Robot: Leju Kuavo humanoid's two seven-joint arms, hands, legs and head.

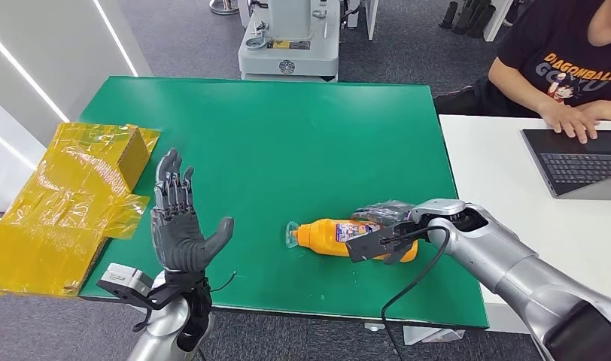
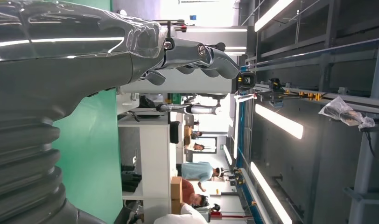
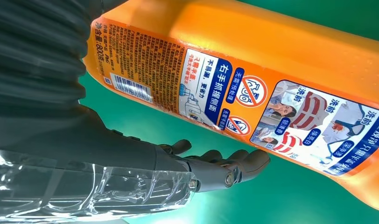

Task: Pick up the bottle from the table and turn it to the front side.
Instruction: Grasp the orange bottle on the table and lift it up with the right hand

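An orange bottle (image 1: 329,235) with a clear cap lies on its side on the green table (image 1: 287,135), near the front edge, cap pointing left. My right hand (image 1: 381,218) is over the bottle's base end. In the right wrist view the label (image 3: 271,60) of small print and pictures faces the camera, and my fingers (image 3: 215,170) stretch out alongside the bottle with a thin strip of green between them and it. My left hand (image 1: 178,226) is raised above the table's front left corner, fingers spread and palm bare; its fingers (image 2: 197,53) show in the left wrist view.
A box wrapped in yellow film (image 1: 77,195) sits on the table's left end. A white table (image 1: 498,188) adjoins on the right, where a person (image 1: 566,68) types on a laptop (image 1: 581,162). A grey machine (image 1: 287,37) stands beyond the far edge.
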